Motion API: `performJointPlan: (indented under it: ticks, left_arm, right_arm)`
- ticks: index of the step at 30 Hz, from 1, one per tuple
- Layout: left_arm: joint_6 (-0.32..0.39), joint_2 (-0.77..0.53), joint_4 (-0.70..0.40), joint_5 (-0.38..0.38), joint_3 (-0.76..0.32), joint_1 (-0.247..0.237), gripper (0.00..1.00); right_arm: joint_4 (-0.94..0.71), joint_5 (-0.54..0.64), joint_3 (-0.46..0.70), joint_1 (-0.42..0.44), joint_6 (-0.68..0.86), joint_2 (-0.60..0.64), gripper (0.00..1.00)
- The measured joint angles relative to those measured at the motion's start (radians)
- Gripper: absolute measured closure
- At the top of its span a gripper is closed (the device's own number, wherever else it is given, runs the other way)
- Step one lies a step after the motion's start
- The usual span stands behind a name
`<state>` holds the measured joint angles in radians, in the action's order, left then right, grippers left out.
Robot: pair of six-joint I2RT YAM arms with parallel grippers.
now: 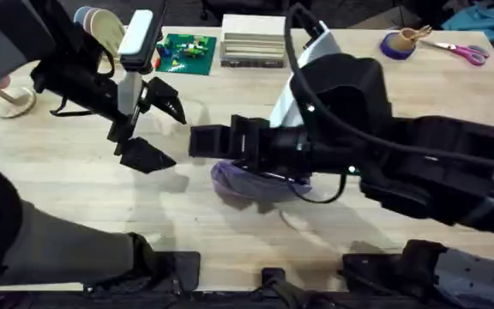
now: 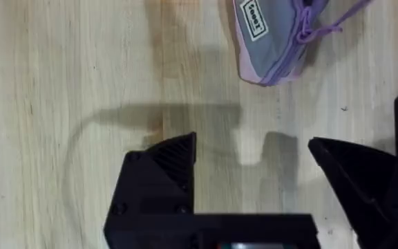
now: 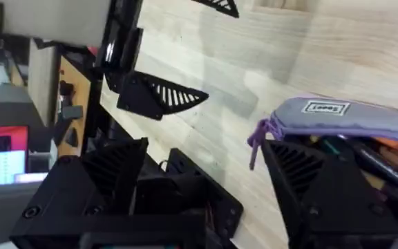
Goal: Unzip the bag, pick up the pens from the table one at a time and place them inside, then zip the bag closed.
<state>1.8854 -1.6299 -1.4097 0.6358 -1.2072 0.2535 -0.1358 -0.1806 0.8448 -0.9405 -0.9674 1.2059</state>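
Bag: the lavender bag [image 1: 240, 182] lies on the bench [image 1: 75, 189] near its middle, mostly under the right arm; its long axis runs roughly left to right.
Contents: in the right wrist view its mouth gapes and pens [image 3: 382, 158] lie inside, so the remaining step is judged to be zipping.
Zip pull: a purple cord [image 3: 258, 138] hangs at the bag's left end.
Right hand: the right hand [image 3: 206, 173] has its fingers spread, both in the air well above the bag, gripping nothing.
Left hand: the left hand [image 1: 157, 120] is also spread and empty, hanging over bare bench to the bag's left.
Key relation: the right hand is nearer; the cord end faces the left hand.
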Motion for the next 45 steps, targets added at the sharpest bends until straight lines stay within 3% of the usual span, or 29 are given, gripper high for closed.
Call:
performJointPlan:
  ticks: [10,15,22,33,37,45]
  left_arm:
    - [0.000,0.000,0.001,0.000,0.000,0.000,0.008]
    - [0.000,0.000,0.005,0.000,0.000,0.000,0.007]
    - [0.000,0.000,0.012,0.000,0.000,0.000,0.007]
    - [0.000,0.000,0.012,0.000,0.000,0.000,0.007]
    - [0.000,0.000,0.012,0.000,0.000,0.000,0.007]
    - [0.000,0.000,0.012,0.000,0.000,0.000,0.007]
  right_arm:
    - [-0.100,0.043,0.000,-0.017,0.144,-0.082,0.004]
    - [-0.124,0.167,0.000,-0.098,0.310,-0.103,0.004]
    - [-0.164,0.310,0.003,-0.178,0.416,-0.104,0.004]
    - [-0.157,0.372,0.003,-0.226,0.443,-0.080,0.003]
    - [-0.125,0.372,0.004,-0.226,0.365,-0.079,0.004]
    - [-0.073,0.370,0.005,-0.227,0.349,-0.002,0.012]
